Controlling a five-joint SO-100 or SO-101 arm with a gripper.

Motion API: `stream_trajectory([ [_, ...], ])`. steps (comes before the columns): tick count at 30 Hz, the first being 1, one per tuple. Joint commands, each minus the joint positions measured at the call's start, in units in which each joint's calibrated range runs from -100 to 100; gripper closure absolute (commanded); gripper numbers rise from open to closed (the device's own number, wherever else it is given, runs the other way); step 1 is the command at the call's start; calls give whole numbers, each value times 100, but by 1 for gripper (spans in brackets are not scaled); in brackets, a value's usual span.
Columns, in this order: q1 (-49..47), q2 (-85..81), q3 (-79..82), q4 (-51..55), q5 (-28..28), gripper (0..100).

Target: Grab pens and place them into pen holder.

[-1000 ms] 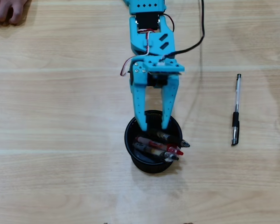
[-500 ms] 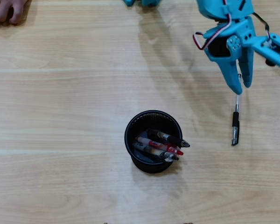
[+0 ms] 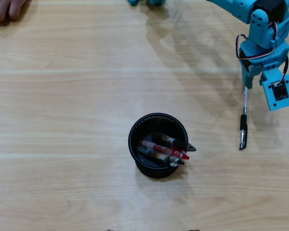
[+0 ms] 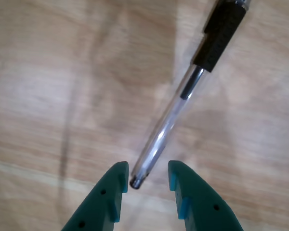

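The black mesh pen holder stands on the wooden table and holds three pens, their tips leaning over its right rim. A clear-barrelled pen with a black rubber sleeve lies on the table to the right, running top to bottom. My teal gripper hangs over the far end of that pen. In the wrist view the gripper is open by a narrow gap, and the end of the clear-barrelled pen lies between the fingertips, close to the left finger. The pen rests on the table.
A person's hand rests at the top left corner of the overhead view. The arm's base is at the top edge, and the arm reaches across the top right. Bare wooden table surrounds the holder.
The gripper left its place over the pen holder, swung to the right and came down over the far end of the clear-barrelled pen. The pens in the holder stayed put.
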Motion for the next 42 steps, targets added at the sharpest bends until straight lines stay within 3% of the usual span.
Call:
stream_trajectory([
  [1,110,116,-261,-384,-20,90],
  [11,167,564,110,-1157,17,90],
  [18,255,496,182,-1071,27,90],
  [24,255,234,228,-1080,205,84],
  [42,626,-535,318,-521,352,85],
])
